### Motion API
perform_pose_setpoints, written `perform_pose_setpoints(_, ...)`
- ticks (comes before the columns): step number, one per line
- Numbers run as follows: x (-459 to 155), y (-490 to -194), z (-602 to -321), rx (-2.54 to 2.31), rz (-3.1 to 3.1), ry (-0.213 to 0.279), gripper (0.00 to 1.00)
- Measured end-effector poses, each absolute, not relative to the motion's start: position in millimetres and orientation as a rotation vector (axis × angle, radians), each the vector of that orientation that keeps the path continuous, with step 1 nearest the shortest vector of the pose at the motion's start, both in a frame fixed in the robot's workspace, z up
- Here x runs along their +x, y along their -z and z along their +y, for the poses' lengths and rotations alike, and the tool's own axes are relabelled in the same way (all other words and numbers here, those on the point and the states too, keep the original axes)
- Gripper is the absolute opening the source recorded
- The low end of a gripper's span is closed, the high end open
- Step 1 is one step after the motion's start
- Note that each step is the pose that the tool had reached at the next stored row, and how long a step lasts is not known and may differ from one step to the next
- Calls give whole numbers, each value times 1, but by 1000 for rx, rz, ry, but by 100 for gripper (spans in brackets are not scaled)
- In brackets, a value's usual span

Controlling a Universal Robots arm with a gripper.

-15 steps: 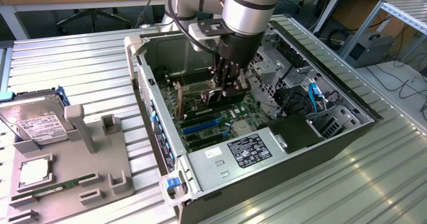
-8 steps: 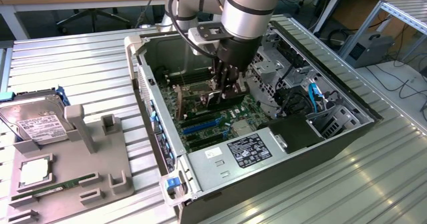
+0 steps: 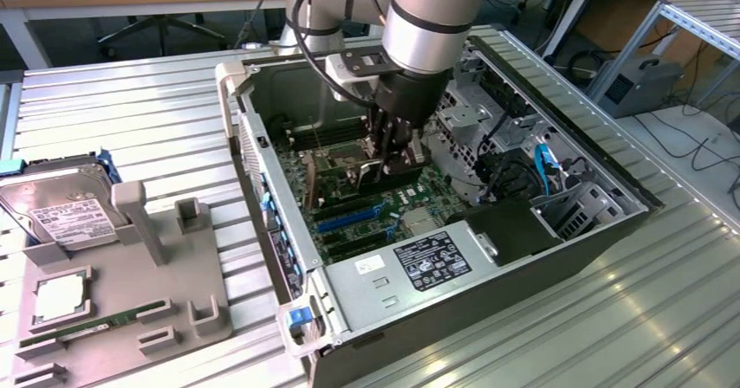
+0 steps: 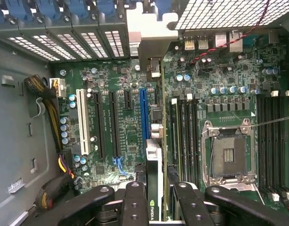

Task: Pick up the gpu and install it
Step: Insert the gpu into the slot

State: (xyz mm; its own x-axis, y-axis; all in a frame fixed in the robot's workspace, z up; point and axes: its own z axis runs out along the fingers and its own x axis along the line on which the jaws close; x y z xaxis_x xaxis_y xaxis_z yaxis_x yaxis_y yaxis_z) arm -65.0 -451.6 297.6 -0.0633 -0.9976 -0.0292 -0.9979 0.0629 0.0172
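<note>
Wrist view: gpu (image 4: 154, 181) between jaws

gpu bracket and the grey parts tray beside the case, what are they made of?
Gpu bracket: likely sheet metal, pale dull finish, folded tab. Parts tray: probably plastic, even matte grey, chunky moulded posts; can't rule out painted metal.

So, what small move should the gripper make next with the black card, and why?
Probably a small sideways shift, to line the card up over the blue slot before pushing down. The gripper is shut on the thin flat black gpu card, held edge-on over the green motherboard, next to the long blue slot, its silver metal bracket at the rear openings. It does not look seated yet.
</note>
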Motion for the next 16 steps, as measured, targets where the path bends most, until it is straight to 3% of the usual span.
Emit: perform_pose_setpoints(16,-66,-297,-462,-2140,2279,-59,27)
